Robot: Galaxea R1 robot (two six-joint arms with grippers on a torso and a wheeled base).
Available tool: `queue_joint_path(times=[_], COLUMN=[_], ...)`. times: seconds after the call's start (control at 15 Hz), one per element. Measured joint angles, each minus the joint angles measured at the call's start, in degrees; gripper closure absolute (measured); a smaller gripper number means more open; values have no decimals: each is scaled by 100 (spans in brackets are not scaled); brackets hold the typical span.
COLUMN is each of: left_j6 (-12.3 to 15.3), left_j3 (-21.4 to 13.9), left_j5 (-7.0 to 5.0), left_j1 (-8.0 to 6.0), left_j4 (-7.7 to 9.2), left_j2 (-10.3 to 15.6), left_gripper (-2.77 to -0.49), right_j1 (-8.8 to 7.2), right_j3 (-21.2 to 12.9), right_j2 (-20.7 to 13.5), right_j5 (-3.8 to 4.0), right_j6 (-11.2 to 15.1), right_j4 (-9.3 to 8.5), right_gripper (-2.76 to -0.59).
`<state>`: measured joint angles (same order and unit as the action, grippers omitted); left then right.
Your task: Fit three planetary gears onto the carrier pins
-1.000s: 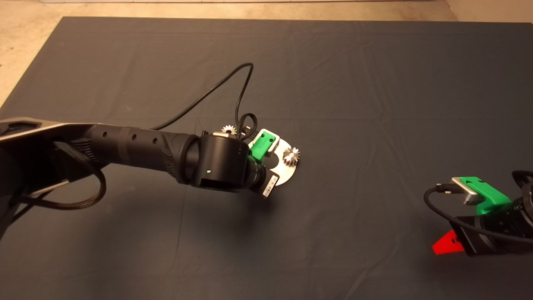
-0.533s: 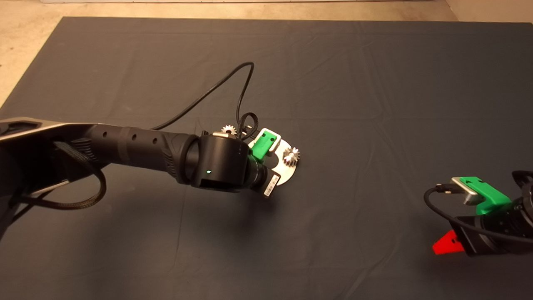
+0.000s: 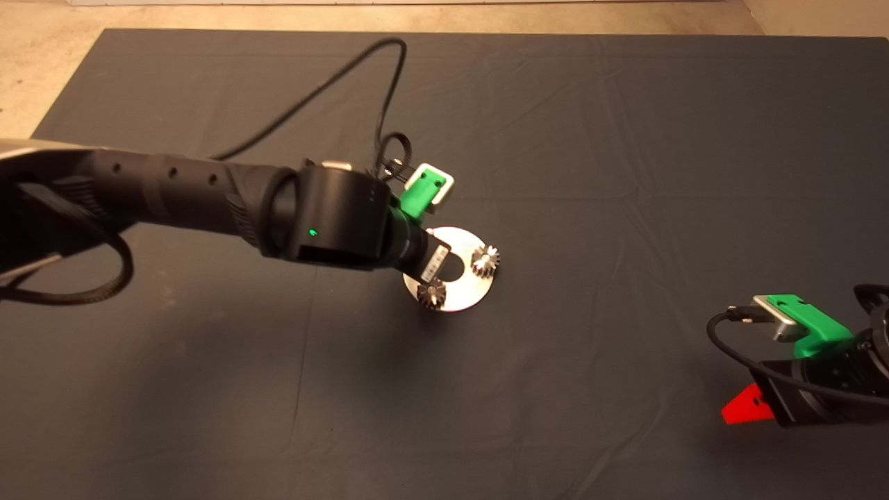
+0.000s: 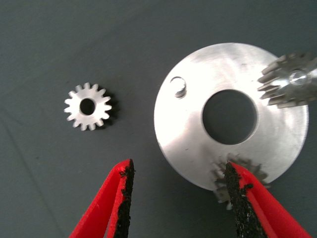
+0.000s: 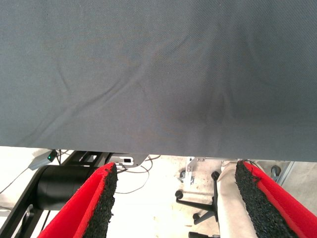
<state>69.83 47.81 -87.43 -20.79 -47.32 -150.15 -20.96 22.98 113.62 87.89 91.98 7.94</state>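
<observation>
The round silver disc lies mid-mat. One planetary gear sits on its right pin and a second gear on its near pin. In the left wrist view the disc shows one bare carrier pin, one seated gear, and another gear partly behind a finger. The third gear lies flat on the mat beside the disc; my left arm hides it in the head view. My left gripper hovers open and empty above the disc's edge. My right gripper is parked open at the lower right.
A black cable loops from the left wrist over the far mat. The dark mat stretches to the right and to the near side. The right wrist view looks past the mat's edge at chair legs on the floor.
My left arm has lifted and shifted slightly toward the far side, its gripper opening to leave a second gear seated on the disc's near pin. The right arm has not moved.
</observation>
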Motion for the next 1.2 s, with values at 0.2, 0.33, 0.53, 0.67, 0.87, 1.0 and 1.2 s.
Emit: queue_joint_path(times=[0.2, 0.33, 0.53, 0.67, 0.87, 1.0, 1.2], left_j6=[-314, -482, -751, -869, -977, -1020, -1033], left_j3=[1, 128, 366, 552, 842, 1114, 1307], left_j5=[-2, -2, 2, 0, 2, 147, 369], left_j1=[-17, -78, -51, 37, 316, 623, 776], left_j4=[126, 132, 35, -179, -348, -515, -618], left_j2=[255, 353, 412, 470, 489, 486, 455], left_gripper=[-120, -120, -120, -130, -134, -149, -149], right_j1=[0, 0, 2, 2, 0, 2, 2], right_j3=[0, 0, 0, 0, 0, 0, 0], right_j2=[2, 2, 2, 2, 2, 2, 3], right_j5=[-5, -2, 0, -2, -5, -2, -5], right_j6=[0, 0, 2, 2, 0, 0, 1], right_j4=[0, 0, 0, 0, 0, 0, 0], right_gripper=[-176, -176, -176, -176, -176, -176, -176])
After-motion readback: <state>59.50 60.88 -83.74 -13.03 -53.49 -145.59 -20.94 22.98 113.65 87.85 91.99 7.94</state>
